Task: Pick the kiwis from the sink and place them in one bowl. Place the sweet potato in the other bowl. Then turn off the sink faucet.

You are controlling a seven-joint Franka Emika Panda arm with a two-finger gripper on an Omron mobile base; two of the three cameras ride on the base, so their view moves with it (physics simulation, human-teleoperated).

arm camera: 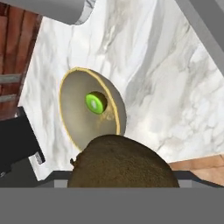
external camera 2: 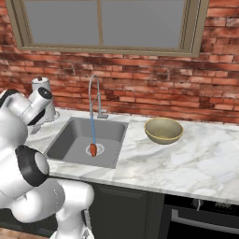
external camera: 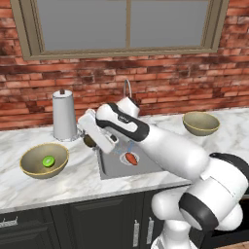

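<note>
My gripper (external camera: 90, 141) is shut on the dark brown kiwi (arm camera: 120, 162), which hangs over the counter between the sink (external camera: 110, 168) and the left bowl (external camera: 44, 160). The kiwi bulks large at the bottom of the hand view and hides the fingertips. The bright green kiwi (external camera: 48, 161) lies inside that left bowl (arm camera: 74, 117), also seen in the hand view (arm camera: 96, 102). An orange-red sweet potato (external camera 2: 93, 150) rests on the sink's drain. Water runs in a thin blue stream from the chrome faucet (external camera 2: 94, 91). The other bowl (external camera 2: 163, 130) stands on the counter right of the sink.
A white paper-towel holder (external camera: 64, 115) stands at the back, just behind the gripper and left of the sink. The brick wall and window close off the back. Dark cabinet fronts run below the marble counter's front edge (external camera: 73, 194).
</note>
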